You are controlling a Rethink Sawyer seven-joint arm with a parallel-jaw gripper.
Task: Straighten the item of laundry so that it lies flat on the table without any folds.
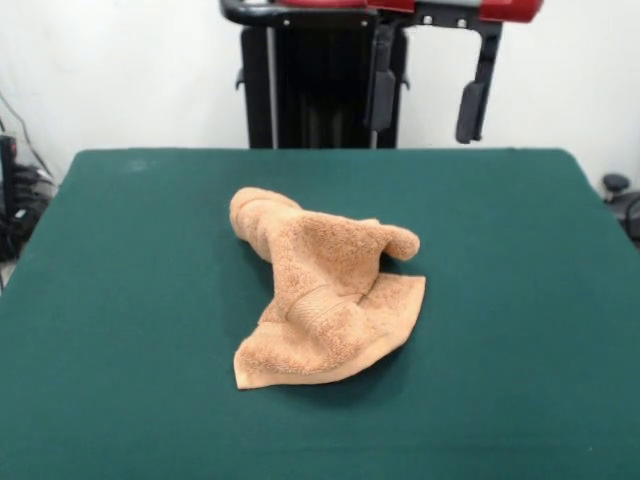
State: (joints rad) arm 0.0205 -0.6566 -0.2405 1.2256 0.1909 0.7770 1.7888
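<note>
The orange-tan towel (325, 290) lies crumpled near the middle of the dark green table (120, 300). Its far part is bunched into a raised roll at the back left, with a second fold sticking out to the right. Its near part spreads flatter toward the front, with the woven band (322, 306) showing across it. My gripper (426, 105) hangs at the top of the picture, above the table's far edge and well behind the towel. Its two black fingers (380, 98) stand wide apart and hold nothing.
The black pedestal (300, 90) stands behind the table's far edge against a white wall. Cables and dark gear (15, 200) sit off the left edge. A dark object (618, 190) sits off the right edge.
</note>
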